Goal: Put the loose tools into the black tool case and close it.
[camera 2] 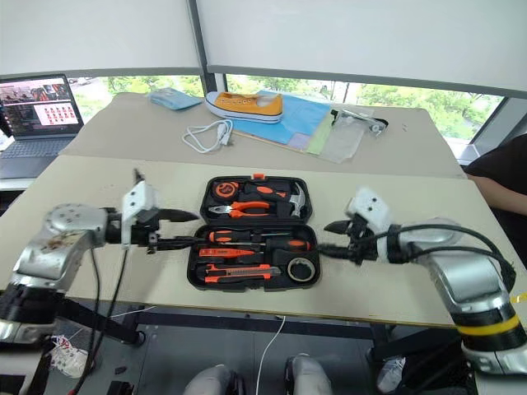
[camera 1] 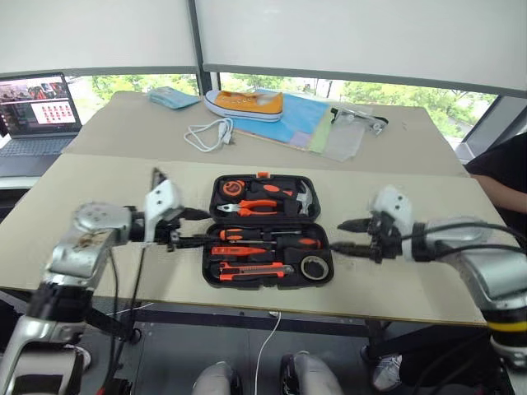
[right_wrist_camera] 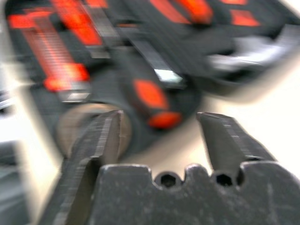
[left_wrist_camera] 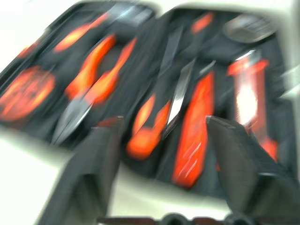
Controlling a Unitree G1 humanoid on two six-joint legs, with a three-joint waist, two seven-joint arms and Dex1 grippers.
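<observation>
Lying open and flat on the worktop (camera 1: 99, 197), the case (camera 1: 268, 231) sits between the two hands, its hinge running side to side and its small orange latch (camera 1: 263, 174) on the far edge. The near half holds the two screwdrivers (camera 1: 263, 239) with orange-and-black handles, the red screwdriver (camera 1: 235, 251) just nearer, and the knife (camera 1: 251, 270) along the near edge, with a tape roll (camera 1: 314, 267) at the right end. The far half holds a tape measure (camera 1: 230, 188), the pliers (camera 1: 251, 207) and the hammer (camera 1: 288, 194).

The left hand (camera 1: 195, 228) hovers just beside the case's left edge, pointing right towards it, its fingers (camera 1: 196, 214) apart with nothing between them. The right hand (camera 1: 349, 235) hovers just beside the case's right edge, pointing left, its fingers (camera 1: 352, 223) likewise apart and empty. In both wrist views the fingers stand spread over the tools in the case.

On the far worktop lie a yellow shoe (camera 1: 244, 104), a white cable (camera 1: 207, 133) and coloured sheets (camera 1: 300, 119). A laptop (camera 1: 37, 111) stands open at the far left.
</observation>
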